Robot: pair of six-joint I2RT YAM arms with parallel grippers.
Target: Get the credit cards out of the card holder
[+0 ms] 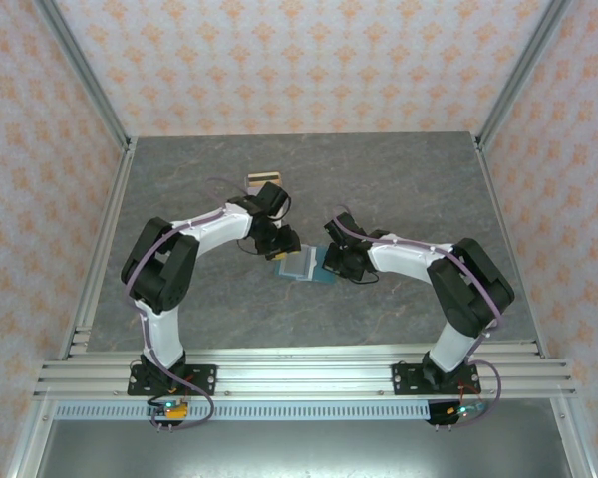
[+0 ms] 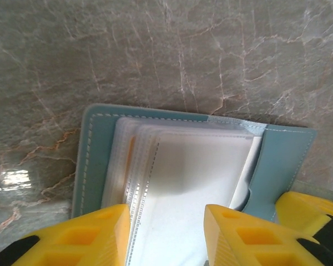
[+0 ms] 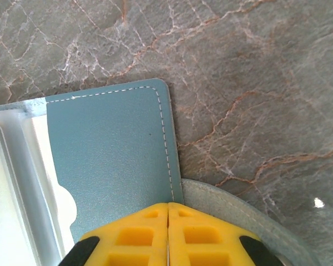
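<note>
The blue-grey card holder (image 1: 304,267) lies open on the table between the two arms. In the left wrist view its left panel (image 2: 94,160) frames a stack of clear sleeves, and a white credit card (image 2: 200,177) fills the top sleeve. My left gripper (image 2: 166,213) is open, its yellow fingers standing apart over that white sleeve. My right gripper (image 3: 167,205) is shut with nothing between its jaws. Its tips rest on the edge of the holder's right panel (image 3: 111,149), beside the curved side tab (image 3: 238,213). In the top view the left gripper (image 1: 282,246) and right gripper (image 1: 329,264) flank the holder.
A small pile of tan and white cards (image 1: 264,180) lies on the grey marble table (image 1: 399,179) behind the left arm. Patterned walls and metal rails enclose the table on three sides. The right gripper's yellow fingers (image 2: 308,216) show beside the holder in the left wrist view.
</note>
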